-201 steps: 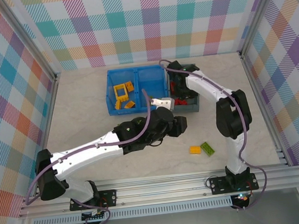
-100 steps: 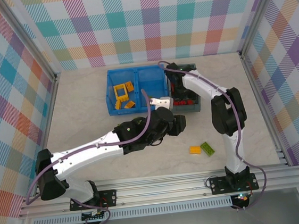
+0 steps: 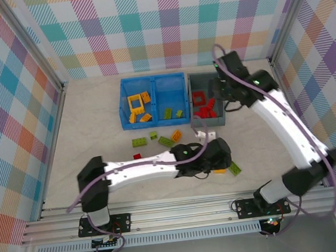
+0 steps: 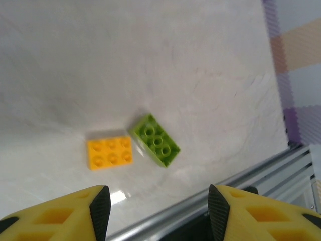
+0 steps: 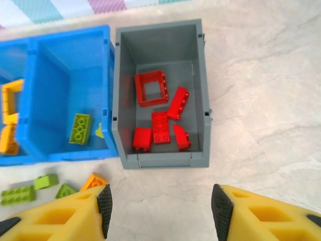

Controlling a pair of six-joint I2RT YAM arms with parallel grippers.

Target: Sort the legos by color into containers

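In the left wrist view my left gripper (image 4: 155, 216) is open and empty, hovering over the table near an orange lego (image 4: 110, 153) and a lime green lego (image 4: 155, 139) lying side by side. From above, the left gripper (image 3: 222, 156) is beside that pair (image 3: 235, 168). My right gripper (image 5: 160, 211) is open and empty, high over the dark grey container (image 5: 160, 160), which holds several red legos (image 5: 160, 126). The blue container (image 5: 70, 35) has a green lego (image 5: 80, 128) in its right compartment and yellow pieces (image 3: 137, 105) in its left.
Loose green legos (image 3: 138, 142) and an orange one (image 3: 176, 135) lie on the table in front of the blue container, with a small red one (image 3: 136, 156) nearby. A metal rail (image 4: 241, 175) runs along the near edge close to the left gripper.
The right gripper has risen out of the grey container and opened, its arm swung to the right. The left arm has swept from the containers toward the front-right legos.
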